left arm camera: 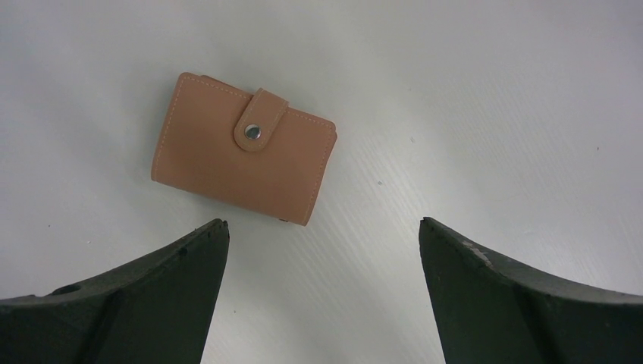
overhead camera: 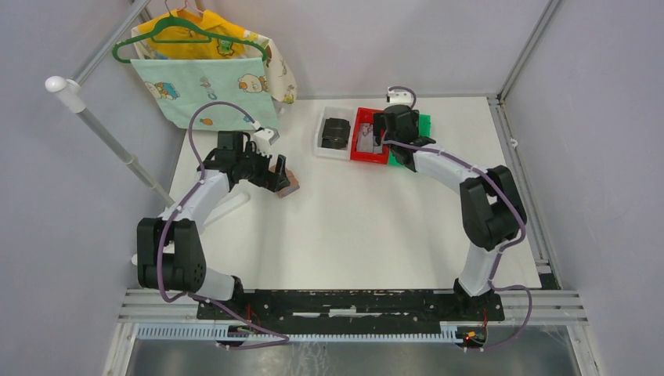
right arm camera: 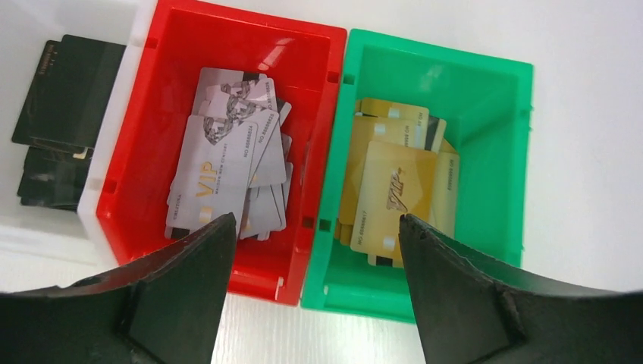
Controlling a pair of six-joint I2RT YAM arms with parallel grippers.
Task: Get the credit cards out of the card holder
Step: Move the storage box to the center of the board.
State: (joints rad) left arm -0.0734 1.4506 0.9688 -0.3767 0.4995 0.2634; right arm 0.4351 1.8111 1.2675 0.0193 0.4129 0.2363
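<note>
The card holder [left arm camera: 243,148] is a pinkish-tan wallet, lying flat and closed on the white table with its tab snapped shut. In the top view it [overhead camera: 290,186] lies at the left. My left gripper [left arm camera: 322,227] is open and empty, hovering just above and beside it, not touching; it also shows in the top view [overhead camera: 274,177]. Any cards inside the holder are hidden. My right gripper [right arm camera: 315,220] is open and empty above the bins at the back [overhead camera: 391,139]. Several pale grey credit cards [right arm camera: 227,163] lie in the red bin [right arm camera: 250,38].
A green bin [right arm camera: 485,114] with golden cards [right arm camera: 394,189] stands right of the red one. A white bin [right arm camera: 45,235] with black cards [right arm camera: 68,91] stands left of it. A hanger with children's clothes [overhead camera: 211,70] and a white pole [overhead camera: 102,129] are at the back left.
</note>
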